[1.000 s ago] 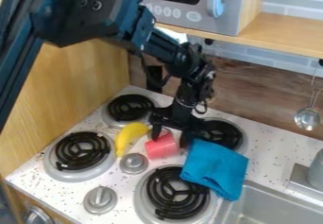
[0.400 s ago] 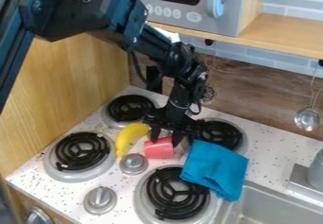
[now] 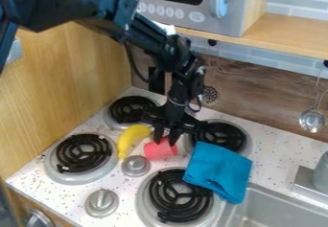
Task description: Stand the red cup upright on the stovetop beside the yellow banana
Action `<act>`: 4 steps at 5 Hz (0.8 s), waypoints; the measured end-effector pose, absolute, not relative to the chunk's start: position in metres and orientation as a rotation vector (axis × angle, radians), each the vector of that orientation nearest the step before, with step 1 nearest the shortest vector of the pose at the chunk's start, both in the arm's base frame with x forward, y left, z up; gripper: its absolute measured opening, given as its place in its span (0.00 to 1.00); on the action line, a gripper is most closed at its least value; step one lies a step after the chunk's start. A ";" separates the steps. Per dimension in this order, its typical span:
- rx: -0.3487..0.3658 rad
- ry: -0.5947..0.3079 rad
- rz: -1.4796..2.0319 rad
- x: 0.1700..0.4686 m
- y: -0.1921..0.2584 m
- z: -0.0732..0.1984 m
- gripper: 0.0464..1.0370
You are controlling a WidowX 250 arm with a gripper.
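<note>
Right, here's the red cup [image 3: 158,150], lying on the white surface [image 3: 129,198] between the banana [image 3: 132,137] and the blue cloth [image 3: 219,169], with the gripper [image 3: 165,141] right down at its far end. Whether the gripper is open or closed on it, I can't tell, so I can't call a hold either. The cup looks toppled onto its side, its rounded wall probably taking the weight, and that low position would explain why the gripper sits so close to the stove top. Over on the left, the banana lies curved beside the cup, near the rear left burner [image 3: 131,109]; its bend seems to suit the space between the burners. The cloth sprawls across the edges of the rear right burner [image 3: 221,134] and the front right burner [image 3: 179,196], its folds sagging over them as soft fabric will, one corner close to the sink [image 3: 282,199]. As for the arm [image 3: 152,38], it comes in from the upper left, slants down past the microwave [image 3: 192,11], then bends at the wrist and drops steeply, gripper pointing down.
</note>
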State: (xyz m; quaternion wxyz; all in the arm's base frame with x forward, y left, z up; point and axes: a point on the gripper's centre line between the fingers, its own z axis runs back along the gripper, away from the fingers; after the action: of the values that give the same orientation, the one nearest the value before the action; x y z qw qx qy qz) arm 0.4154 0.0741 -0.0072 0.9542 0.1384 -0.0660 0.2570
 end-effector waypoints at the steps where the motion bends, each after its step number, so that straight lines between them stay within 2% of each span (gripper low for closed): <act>1: 0.261 -0.136 0.529 0.412 0.080 0.002 0.13; 2: 0.155 -0.139 0.492 0.411 0.074 0.014 0.04; 3: -0.049 -0.169 0.513 0.405 0.095 0.033 0.04; 4: -0.196 -0.199 0.527 0.397 0.114 0.037 0.04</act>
State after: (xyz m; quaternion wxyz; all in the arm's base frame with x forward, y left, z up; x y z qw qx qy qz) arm 0.3967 0.1142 0.0369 0.9558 -0.0965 -0.0979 0.2597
